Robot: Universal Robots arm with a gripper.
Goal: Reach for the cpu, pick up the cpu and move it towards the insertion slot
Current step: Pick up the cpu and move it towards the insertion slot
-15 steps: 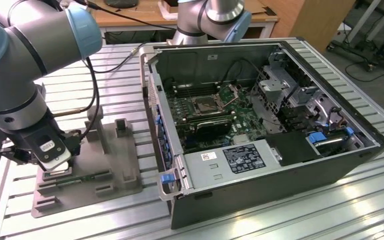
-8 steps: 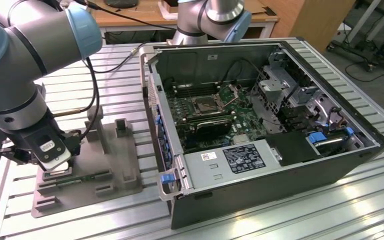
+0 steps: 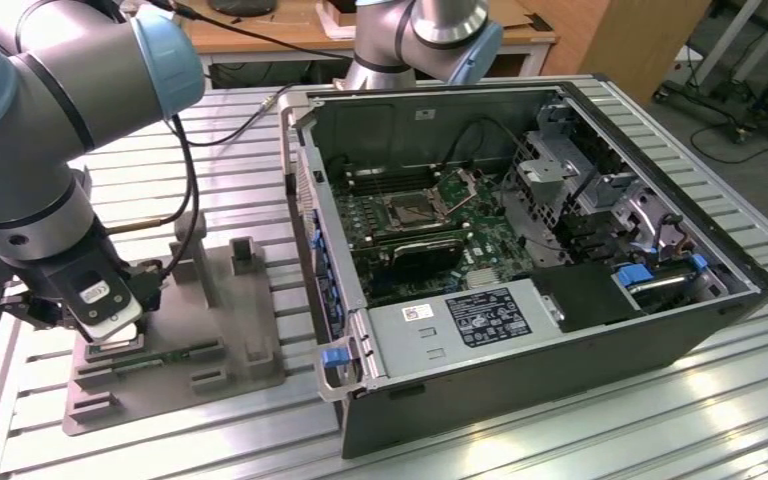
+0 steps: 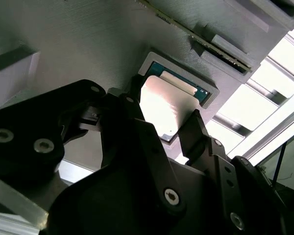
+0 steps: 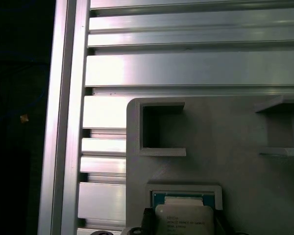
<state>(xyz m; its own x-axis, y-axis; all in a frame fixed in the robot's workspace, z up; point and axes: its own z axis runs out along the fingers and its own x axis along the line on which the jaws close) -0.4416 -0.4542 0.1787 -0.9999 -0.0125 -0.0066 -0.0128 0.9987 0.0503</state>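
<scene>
The cpu [image 4: 162, 105], a silvery square chip on a green base, lies in a square recess of the grey tray [image 4: 88, 49]. My gripper [image 4: 165, 106] is down over it, one dark finger [image 4: 136, 95] against each of two opposite edges, shut on the chip, which rests in the recess. In the first wrist view the cpu [image 5: 183, 218] sits in the tray [image 5: 225, 161]. In the exterior view my gripper [image 3: 111, 335] stands on the tray [image 3: 231, 330] and hides the chip. The insertion slot [image 3: 411, 208] is on the motherboard inside the open computer case.
The open computer case [image 3: 558, 330] lies at the exterior view's right of the tray on a slatted aluminium table [image 3: 624, 440]. A green circuit strip [image 3: 171, 357] lies in the tray near my gripper. A second arm's base [image 3: 424, 40] stands behind the case. Upright tray posts [image 3: 241, 255] rise nearby.
</scene>
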